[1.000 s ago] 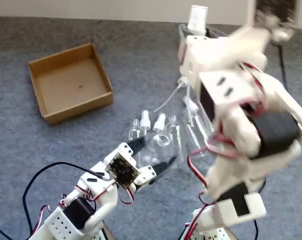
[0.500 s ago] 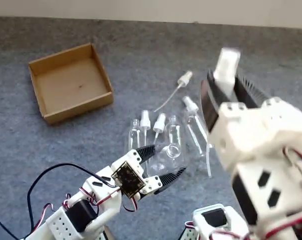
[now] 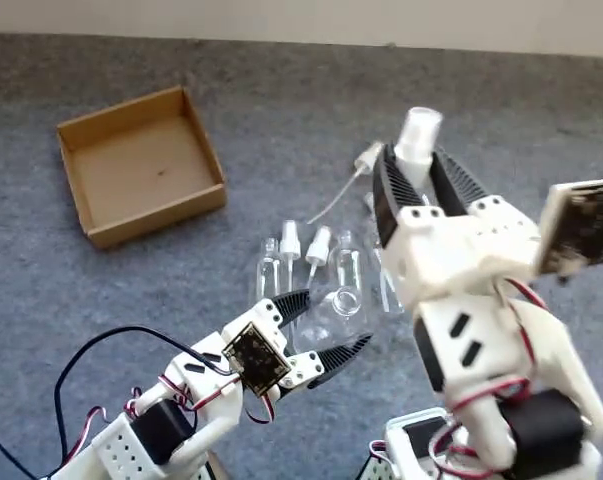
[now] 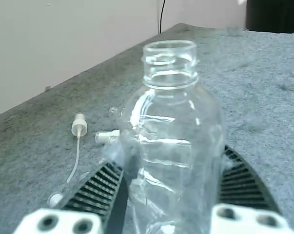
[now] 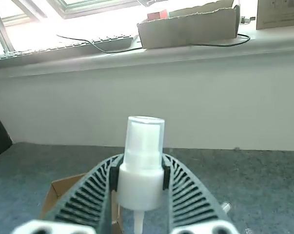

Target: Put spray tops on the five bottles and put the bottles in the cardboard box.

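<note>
- High view: the left pincer [image 3: 337,318] is sitting near the middle of the table [image 3: 281,110]. Its jaws are pressing both sides of one open bottle [image 3: 333,305], apparently steadying the neck to receive a top.
- The right pincer [image 3: 413,153] is hanging raised to the right, gripping one spray top [image 3: 419,128], seemingly ready for fitting.
- Just beyond the left pincer, clear bottles [image 3: 271,268] are lying clustered. At least three are showing, but they overlap too much for a sure count.
- Three more tops are showing: two cluster tops [image 3: 289,238] among the bottles and one loose top [image 3: 366,157] farther off.
- One cardboard box [image 3: 141,165] is sitting far left, with no bottle in it.
- Left wrist view: the left pincer [image 4: 170,161] is hugging the one open bottle [image 4: 171,146], mouth pointing up. Two white tops are lying on the table beyond it.
- Right wrist view: the right pincer [image 5: 142,158] is clamping the collar of the one spray top [image 5: 144,131]. One corner of the cardboard box [image 5: 54,195] is showing beyond.
</note>
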Available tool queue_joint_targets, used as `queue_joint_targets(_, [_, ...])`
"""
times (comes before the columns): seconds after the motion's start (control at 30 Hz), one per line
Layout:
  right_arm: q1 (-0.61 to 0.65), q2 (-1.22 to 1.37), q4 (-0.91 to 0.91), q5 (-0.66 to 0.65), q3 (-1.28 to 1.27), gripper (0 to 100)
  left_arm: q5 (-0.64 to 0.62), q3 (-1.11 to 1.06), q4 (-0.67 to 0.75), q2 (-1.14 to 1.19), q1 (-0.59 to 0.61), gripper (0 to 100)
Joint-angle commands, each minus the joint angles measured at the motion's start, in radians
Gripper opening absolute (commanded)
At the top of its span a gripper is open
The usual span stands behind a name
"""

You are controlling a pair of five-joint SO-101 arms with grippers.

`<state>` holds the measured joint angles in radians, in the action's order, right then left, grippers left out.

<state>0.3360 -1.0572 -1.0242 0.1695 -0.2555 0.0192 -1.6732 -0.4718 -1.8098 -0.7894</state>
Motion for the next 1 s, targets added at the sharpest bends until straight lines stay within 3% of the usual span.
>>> queue_joint_targets(0.0, [-0.010, -0.110, 0.191, 0.014, -0.211, 0.9, 0.003, -0.022, 0.020, -0.004, -0.018, 15])
queue_joint_targets(0.17, [-0.005, -0.160, 0.254, 0.014, -0.239, 0.9, 0.003, -0.022, 0.018, -0.004, -0.018, 15])
queue_joint_targets(0.47, [0.142, -0.194, 0.298, 0.014, -0.237, 0.9, 0.003, -0.022, 0.018, -0.004, -0.018, 15])
queue_joint_targets(0.97, [0.143, -0.325, 0.297, 0.012, -0.407, 0.9, 0.003, -0.022, 0.021, -0.004, -0.016, 15])
